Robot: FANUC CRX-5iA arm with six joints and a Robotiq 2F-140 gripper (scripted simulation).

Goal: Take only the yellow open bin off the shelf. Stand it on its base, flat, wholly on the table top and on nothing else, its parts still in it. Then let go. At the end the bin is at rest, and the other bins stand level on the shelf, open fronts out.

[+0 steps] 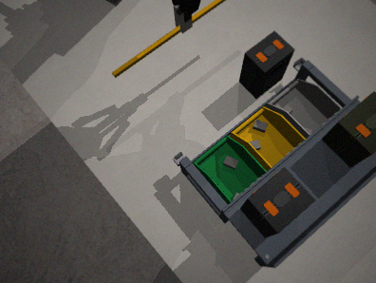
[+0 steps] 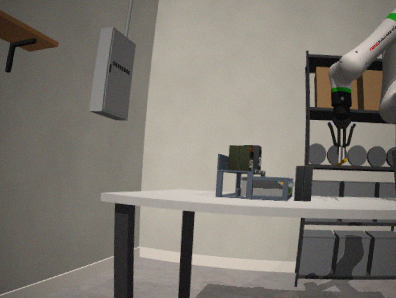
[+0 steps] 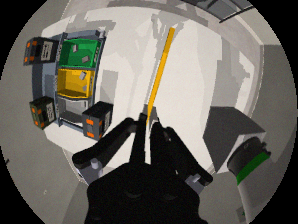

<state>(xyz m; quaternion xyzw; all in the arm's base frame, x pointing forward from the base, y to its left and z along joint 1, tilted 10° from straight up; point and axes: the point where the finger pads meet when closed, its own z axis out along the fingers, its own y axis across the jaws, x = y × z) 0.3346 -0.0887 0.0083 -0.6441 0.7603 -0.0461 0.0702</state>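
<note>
The tool (image 3: pixel 148 137) pinches a long yellow rod (image 1: pixel 157 45), high above the tabletop (image 1: pixel 142 157). The yellow bin (image 1: pixel 277 138) sits on the shelf (image 1: pixel 228 209) between the green bin (image 1: pixel 214 166) and a grey bin (image 1: pixel 309 102). The rod's free end may knock these neighbours or tip the bin's parts (image 1: pixel 259 125) out.

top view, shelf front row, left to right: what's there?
Green bin → yellow bin → grey bin. All three sit in the shelf; the yellow rod is in the gripper, away from them.
</note>
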